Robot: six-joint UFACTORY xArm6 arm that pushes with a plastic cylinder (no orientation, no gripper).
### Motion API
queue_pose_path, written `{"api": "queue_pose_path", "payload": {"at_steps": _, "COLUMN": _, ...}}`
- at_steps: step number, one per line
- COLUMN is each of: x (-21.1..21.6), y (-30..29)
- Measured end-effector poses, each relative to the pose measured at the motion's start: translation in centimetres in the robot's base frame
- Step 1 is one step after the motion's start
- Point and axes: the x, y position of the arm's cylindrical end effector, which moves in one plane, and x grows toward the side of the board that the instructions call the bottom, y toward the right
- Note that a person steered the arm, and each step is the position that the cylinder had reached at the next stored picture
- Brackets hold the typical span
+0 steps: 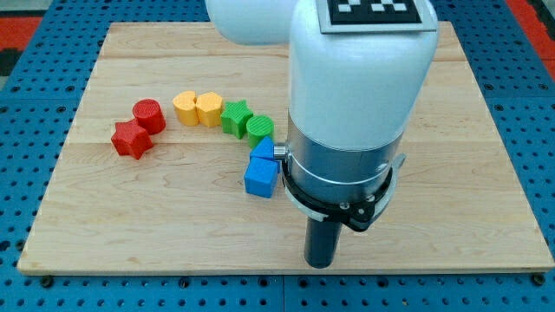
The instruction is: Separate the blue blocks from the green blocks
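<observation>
Two blue blocks sit near the board's middle: a blue cube [260, 176] and, just above it, a blue block [263, 150] partly hidden by the arm, shape unclear. Touching its top are a green round block [259, 129] and a green star [235, 117]. My tip [320, 263] rests on the board below and to the right of the blue cube, apart from every block. The arm's white and grey body [347, 104] hides the board behind it.
Two yellow blocks [198, 109] lie left of the green star in a curved row. A red cylinder [149, 115] and a red star [131, 139] sit further left. The wooden board [451, 217] lies on a blue pegboard surface.
</observation>
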Motion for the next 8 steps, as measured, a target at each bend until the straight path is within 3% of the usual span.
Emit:
{"api": "queue_pose_path", "payload": {"at_steps": 5, "x": 0.0, "y": 1.1}}
{"api": "queue_pose_path", "payload": {"at_steps": 6, "x": -1.2, "y": 1.1}}
{"api": "queue_pose_path", "payload": {"at_steps": 8, "x": -8.8, "y": 1.9}}
